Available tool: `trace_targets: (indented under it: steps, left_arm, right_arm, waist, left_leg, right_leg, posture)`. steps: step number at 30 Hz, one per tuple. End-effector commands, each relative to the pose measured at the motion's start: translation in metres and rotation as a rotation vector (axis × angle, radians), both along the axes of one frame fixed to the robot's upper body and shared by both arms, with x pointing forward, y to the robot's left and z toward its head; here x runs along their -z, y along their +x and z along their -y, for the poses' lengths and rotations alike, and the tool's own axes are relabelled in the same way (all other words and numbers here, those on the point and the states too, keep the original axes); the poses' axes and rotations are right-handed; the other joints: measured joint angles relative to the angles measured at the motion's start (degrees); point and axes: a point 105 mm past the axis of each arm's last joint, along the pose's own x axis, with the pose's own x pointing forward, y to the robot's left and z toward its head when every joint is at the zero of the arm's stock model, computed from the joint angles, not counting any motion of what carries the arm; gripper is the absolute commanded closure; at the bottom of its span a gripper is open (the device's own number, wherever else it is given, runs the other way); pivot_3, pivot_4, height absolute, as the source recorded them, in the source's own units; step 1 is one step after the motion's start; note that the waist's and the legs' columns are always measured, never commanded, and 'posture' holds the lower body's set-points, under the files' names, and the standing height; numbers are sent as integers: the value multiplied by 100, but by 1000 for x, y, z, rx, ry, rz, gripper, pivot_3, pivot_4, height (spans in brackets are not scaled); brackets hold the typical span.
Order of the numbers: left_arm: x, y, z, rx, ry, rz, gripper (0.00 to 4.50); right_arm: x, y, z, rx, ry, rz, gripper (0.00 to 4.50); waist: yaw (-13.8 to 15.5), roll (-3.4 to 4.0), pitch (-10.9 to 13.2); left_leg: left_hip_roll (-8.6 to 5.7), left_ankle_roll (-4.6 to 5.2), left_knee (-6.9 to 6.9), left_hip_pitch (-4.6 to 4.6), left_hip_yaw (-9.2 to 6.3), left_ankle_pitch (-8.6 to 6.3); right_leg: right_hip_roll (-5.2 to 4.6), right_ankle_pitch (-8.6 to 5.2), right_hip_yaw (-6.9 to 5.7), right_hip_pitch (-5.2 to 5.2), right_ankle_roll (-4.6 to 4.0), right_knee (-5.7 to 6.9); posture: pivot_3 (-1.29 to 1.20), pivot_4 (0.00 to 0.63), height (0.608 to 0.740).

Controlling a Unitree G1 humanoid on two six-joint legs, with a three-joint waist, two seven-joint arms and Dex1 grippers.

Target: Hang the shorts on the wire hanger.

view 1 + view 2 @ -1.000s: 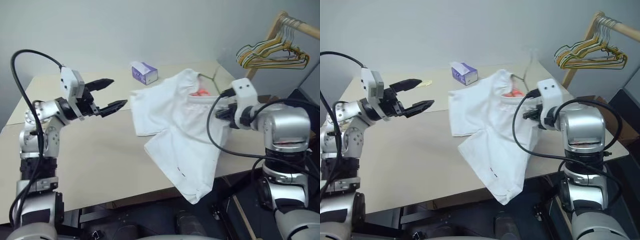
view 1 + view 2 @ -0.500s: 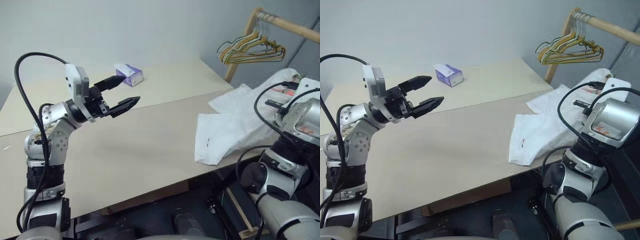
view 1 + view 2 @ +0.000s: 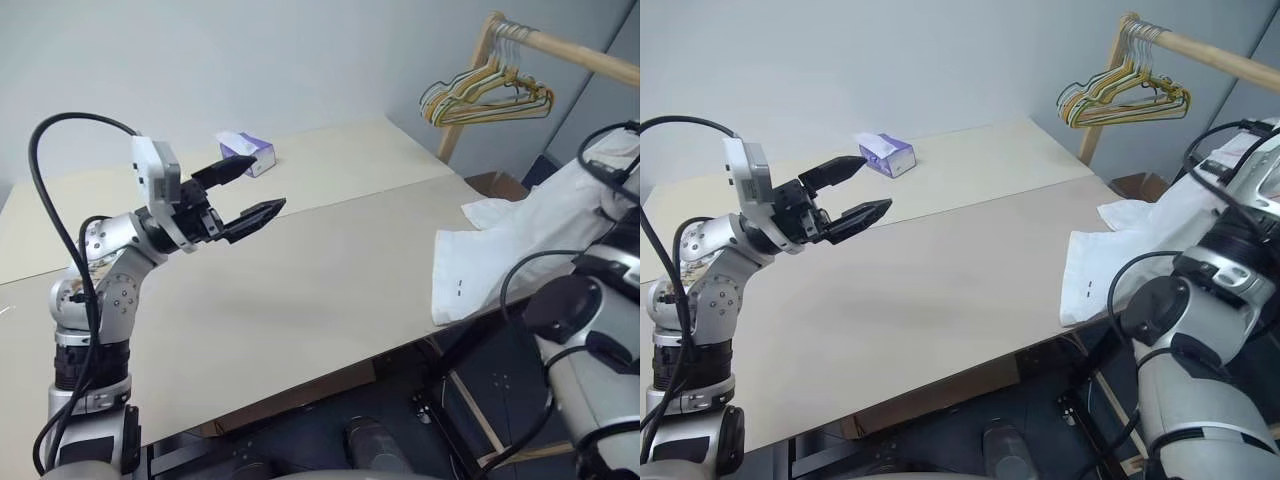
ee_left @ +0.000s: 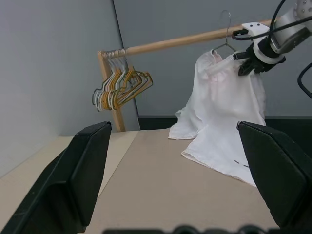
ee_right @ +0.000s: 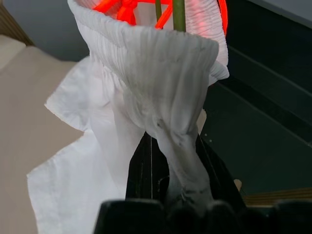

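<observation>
The white shorts (image 4: 219,107) hang from my right gripper (image 4: 247,64), which is shut on their gathered waistband (image 5: 161,73) up beside the wooden rail. Their lower part still lies on the table's right edge (image 3: 470,270), dark hem marks showing. The wire hanger sits inside the waist. Its olive wire (image 5: 179,10) runs up past an orange-red cord (image 5: 126,7), and its small hook (image 4: 225,29) rises by the rail. Whether the hook rests on the rail I cannot tell. My left gripper (image 3: 262,184) is open and empty, held above the table's left half.
A bunch of yellow and green hangers (image 3: 485,95) hangs on the wooden rail (image 3: 570,45) at the far right. A purple tissue box (image 3: 247,152) stands at the back of the beige table (image 3: 330,270). Dark floor lies beyond the table's right edge.
The view has swung right. My right gripper has carried the shorts off the middle of the table, rightward and up towards the rail. The left gripper has stayed open and nearly still.
</observation>
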Motion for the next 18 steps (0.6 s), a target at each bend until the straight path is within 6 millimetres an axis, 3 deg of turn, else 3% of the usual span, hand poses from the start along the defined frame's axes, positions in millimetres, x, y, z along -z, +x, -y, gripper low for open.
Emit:
trace_targets:
  steps: [1, 10, 18]
  left_arm:
    - [-9, -5, 4, 10, 0, 39, 41]
    - [-6, -7, 4, 5, 7, 38, 41]
    - [-6, -12, 6, 39, 0, 41, 41]
  right_arm:
    - [-19, -1, 21, 67, 43, 109, 4500]
    - [-8, -17, 59, 171, 192, 156, 4500]
    - [13, -19, 57, 170, 269, 71, 4500]
  waist:
    - [18, 1, 1]
    - [46, 16, 11]
    - [35, 30, 20]
  left_leg:
    - [0, 0, -1, 0, 0, 0]
    - [-3, 8, -15, -2, 12, -5]
    - [-2, 9, -21, 0, 25, -5]
  right_leg:
    - [0, 0, 0, 1, 0, -2]
    - [-2, -5, 10, 1, 8, -21]
    - [0, -31, 24, 3, 52, -43]
  posture:
    - [-166, 0, 740]
    - [-160, 0, 740]
    - [-161, 0, 740]
